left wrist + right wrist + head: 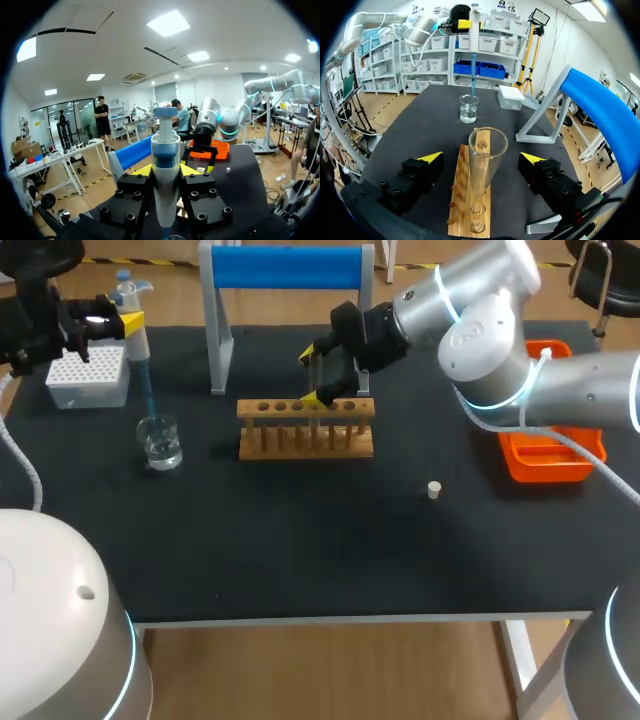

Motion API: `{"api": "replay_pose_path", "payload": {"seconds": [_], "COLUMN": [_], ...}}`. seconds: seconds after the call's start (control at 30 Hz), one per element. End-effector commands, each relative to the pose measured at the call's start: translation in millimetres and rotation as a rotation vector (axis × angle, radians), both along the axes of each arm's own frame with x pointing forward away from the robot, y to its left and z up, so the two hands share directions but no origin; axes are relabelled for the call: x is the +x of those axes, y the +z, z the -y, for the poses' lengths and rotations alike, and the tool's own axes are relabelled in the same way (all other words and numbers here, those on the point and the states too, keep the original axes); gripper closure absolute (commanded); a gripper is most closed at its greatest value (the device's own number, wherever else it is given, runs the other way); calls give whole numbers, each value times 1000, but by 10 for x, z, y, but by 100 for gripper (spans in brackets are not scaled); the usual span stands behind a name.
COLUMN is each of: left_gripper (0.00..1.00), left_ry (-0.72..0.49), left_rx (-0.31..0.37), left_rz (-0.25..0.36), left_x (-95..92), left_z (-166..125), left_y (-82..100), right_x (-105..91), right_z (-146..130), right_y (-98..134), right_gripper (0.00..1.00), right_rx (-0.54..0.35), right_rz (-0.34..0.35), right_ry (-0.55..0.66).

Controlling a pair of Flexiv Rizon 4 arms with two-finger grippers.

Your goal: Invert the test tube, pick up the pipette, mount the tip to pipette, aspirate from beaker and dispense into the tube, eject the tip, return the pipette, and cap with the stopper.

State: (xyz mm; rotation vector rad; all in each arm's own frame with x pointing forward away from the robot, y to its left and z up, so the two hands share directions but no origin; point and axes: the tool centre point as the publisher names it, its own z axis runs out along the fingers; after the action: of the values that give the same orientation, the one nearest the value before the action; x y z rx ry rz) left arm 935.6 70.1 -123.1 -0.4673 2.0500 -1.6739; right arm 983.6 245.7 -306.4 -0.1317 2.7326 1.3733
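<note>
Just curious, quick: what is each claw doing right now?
Left gripper: closed, holding the pipette.
Right gripper: open around the test tube.

Bright, even light falls from overhead, so the black table (pixel 300 550) looks matte with only faint, soft shadows beneath the wooden rack (pixel 306 440) and beaker (pixel 160 443), while the glass shows small glints and the pale shell of my right arm (pixel 480 340) gleams.

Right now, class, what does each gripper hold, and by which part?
Left gripper grips the pipette by its white body; right gripper holds nothing.
</note>
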Motion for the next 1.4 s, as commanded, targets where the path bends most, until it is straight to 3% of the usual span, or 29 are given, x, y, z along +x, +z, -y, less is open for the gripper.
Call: {"api": "replay_pose_path", "payload": {"seconds": [0.03,0.1,0.4,0.7,1.07,1.4], "left_gripper": [100,100,100,100,100,100], "left_ry": [-7,-13,-100,-179,-248,-314], "left_rx": [31,49,39,40,30,-1], "left_rz": [-18,-37,-13,-28,-23,-20], "left_x": [-67,-80,-88,34,258,355], "left_z": [82,145,641,1188,1670,2021], "left_y": [249,358,884,1231,1453,1495], "right_x": [-4,-4,-4,-4,-4,-4], "right_z": [5,5,5,5,5,5], "right_y": [8,8,8,8,8,8], "right_gripper": [0,0,0,0,0,0], "right_rx": [-2,-2,-2,-2,-2,-2], "right_rz": [0,0,0,0,0,0], "right_ry": [0,0,0,0,0,0]}}
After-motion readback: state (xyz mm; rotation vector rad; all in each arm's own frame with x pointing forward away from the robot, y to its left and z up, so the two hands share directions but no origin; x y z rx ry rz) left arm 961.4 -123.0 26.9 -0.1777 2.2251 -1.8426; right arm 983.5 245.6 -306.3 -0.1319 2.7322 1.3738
